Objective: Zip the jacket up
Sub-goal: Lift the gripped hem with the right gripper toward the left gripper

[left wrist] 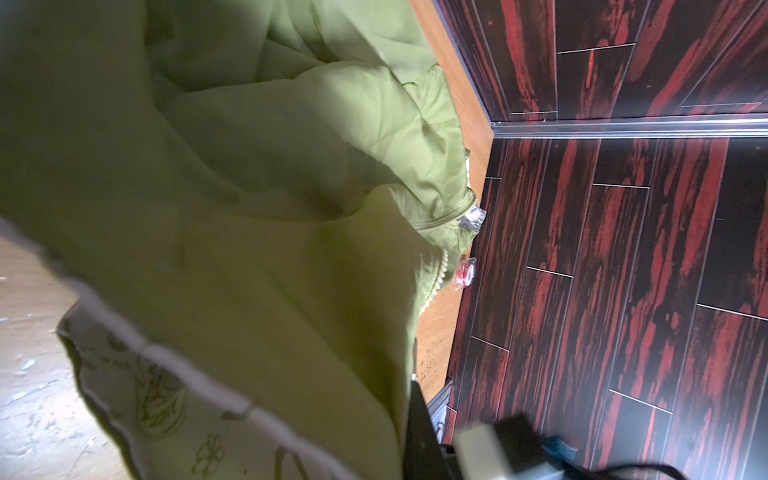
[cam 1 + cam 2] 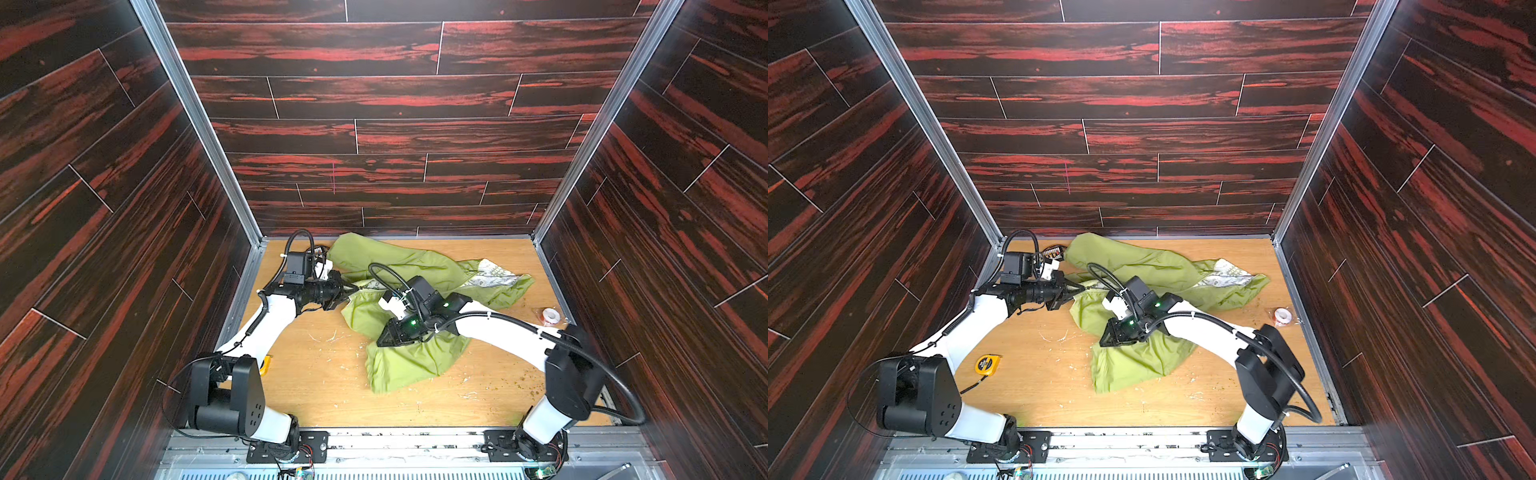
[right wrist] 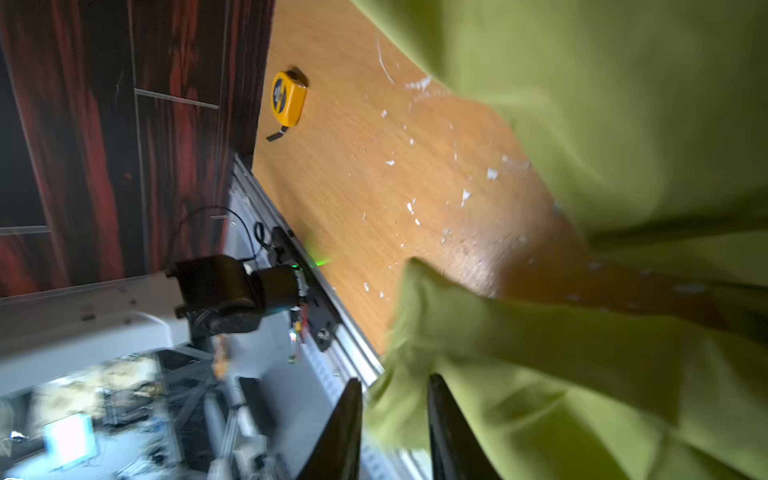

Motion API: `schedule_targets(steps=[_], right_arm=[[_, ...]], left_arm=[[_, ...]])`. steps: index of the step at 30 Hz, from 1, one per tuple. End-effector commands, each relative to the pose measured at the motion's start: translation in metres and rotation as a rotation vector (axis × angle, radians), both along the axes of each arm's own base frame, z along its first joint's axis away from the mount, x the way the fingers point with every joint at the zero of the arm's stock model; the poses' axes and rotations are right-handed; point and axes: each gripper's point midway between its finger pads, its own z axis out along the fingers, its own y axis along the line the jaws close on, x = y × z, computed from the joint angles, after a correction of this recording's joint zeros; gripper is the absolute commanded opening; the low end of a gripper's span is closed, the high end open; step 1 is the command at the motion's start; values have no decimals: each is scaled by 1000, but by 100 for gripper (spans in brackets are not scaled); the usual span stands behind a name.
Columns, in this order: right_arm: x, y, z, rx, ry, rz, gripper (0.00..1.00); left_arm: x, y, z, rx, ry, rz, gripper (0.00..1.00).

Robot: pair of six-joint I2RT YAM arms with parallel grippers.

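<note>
Jacket lies crumpled on the table, not laid flat. It runs from the far left-centre across to the right. One lobe hangs toward the near middle. Front looks open; I cannot make out the zipper line from above.

Pale printed lining shows at the far right end of the heap. More of it shows at the edge close to my left wrist camera, with a white trim beside it.

Left tool: pressed together, tip at the jacket's left edge, pinching the cloth there. In the left wrist view the jacket drapes up close to the lens. One of the tool's own tips shows at the bottom of that picture.

Right tool: reaches across the middle and sits over the near lobe. Its two black fingers stand spread. A fold of the jacket lies in the gap, loose, not pinched. The right wrist view is blurred.

Yellow tape measure sits near left on the table, well apart from the jacket. Roll of tape sits at the right edge, near the jacket's right end but not touching it.

White flecks are scattered over the bare table near the middle.
</note>
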Motion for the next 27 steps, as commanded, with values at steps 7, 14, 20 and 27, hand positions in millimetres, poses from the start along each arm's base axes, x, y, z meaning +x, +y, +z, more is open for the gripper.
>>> schedule_targets(steps=[7,14,20,27], right_arm=[[75,-34,79,310,-52,-196,49],[139,-17,107,541,59,-256,47],[168,4,100,561,133,-258,48],[179,14,79,550,195,-249,47]], left_arm=[[4,-14,24,-70,-68,-85,0],[0,-22,32,-107,-91,-146,0],[1,-24,33,-117,-91,-159,0],[-1,-29,31,-123,-80,-171,0]])
